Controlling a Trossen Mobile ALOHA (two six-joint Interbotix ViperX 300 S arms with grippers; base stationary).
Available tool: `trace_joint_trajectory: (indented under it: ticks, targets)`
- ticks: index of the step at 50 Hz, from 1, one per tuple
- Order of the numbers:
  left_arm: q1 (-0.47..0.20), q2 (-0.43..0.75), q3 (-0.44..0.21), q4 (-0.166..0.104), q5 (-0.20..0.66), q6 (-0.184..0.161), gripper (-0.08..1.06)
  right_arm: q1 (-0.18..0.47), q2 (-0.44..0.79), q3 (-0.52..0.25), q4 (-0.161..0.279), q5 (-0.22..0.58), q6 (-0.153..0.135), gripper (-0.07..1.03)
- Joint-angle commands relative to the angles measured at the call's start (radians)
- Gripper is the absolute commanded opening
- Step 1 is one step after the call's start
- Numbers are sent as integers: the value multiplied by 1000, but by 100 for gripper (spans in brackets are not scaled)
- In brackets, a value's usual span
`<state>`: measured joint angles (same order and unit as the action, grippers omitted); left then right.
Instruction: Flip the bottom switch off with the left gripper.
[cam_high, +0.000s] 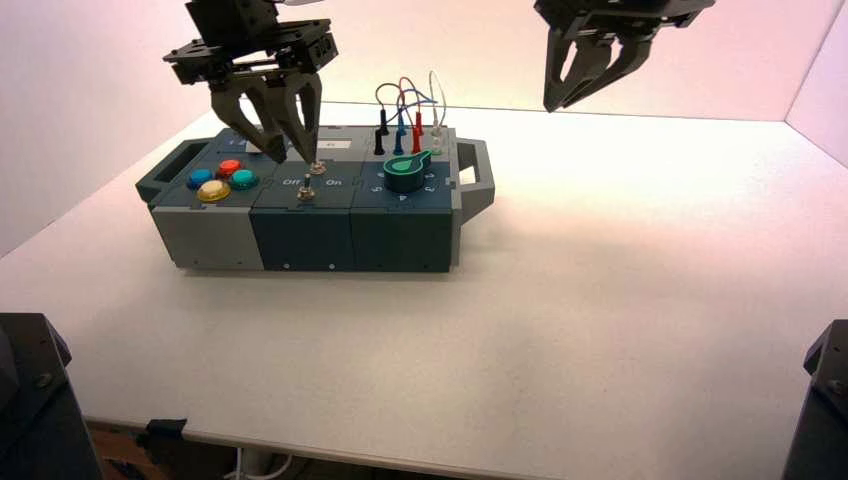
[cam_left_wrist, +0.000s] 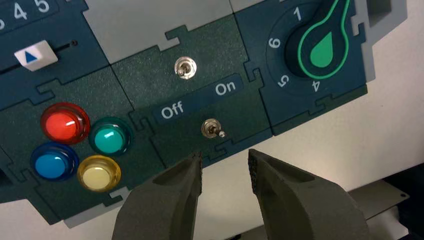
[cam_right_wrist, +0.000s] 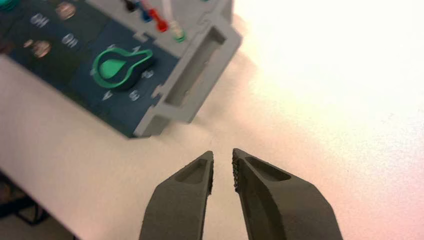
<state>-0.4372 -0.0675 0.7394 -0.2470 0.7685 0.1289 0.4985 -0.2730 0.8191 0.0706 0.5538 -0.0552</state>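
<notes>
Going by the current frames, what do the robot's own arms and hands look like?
Both the left hand and right hand are black, each with two tapering, triangular fingers with cut-outs, under a blocky black wrist with angular brackets. No lettering is visible on them.

The high view looks forward and down from above and behind both pairs of jaws, farthest from the box (cam_high: 300, 240) on its tabletop (cam_high: 600, 350). The left wrist view looks down past the left jaws, closer in; the right wrist view looks past the right jaws. All three share the green knob (cam_high: 404, 178).
</notes>
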Motion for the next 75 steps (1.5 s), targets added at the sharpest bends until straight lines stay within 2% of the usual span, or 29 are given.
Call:
trace_joint_trajectory:
  ticks: [1, 8, 20, 30, 47, 63, 75]
  targets:
    - [-21, -6, -31, -5, -5, -8, 46, -41, 55, -55, 5, -17, 21, 22]
    - [-44, -5, -38, -5, -6, -12, 23, -54, 118, -78, 3, -18, 23, 14]
    - [-54, 0, -44, -5, -18, -15, 14, -54, 221, -114, 8, -41, 25, 12]
    - [-64, 23, -48, -3, -18, -11, 10, -54, 284, -143, 8, -49, 25, 12]
    - [-69, 101, -54, -3, -26, -8, 10, -38, 282, -161, 9, -69, 23, 12]
    - [-69, 118, -64, 0, -46, -8, 10, 44, 307, -187, 11, -84, 12, 11]
    - [-69, 120, -75, 3, -46, -8, 10, 52, 377, -242, 23, -78, 11, 11]
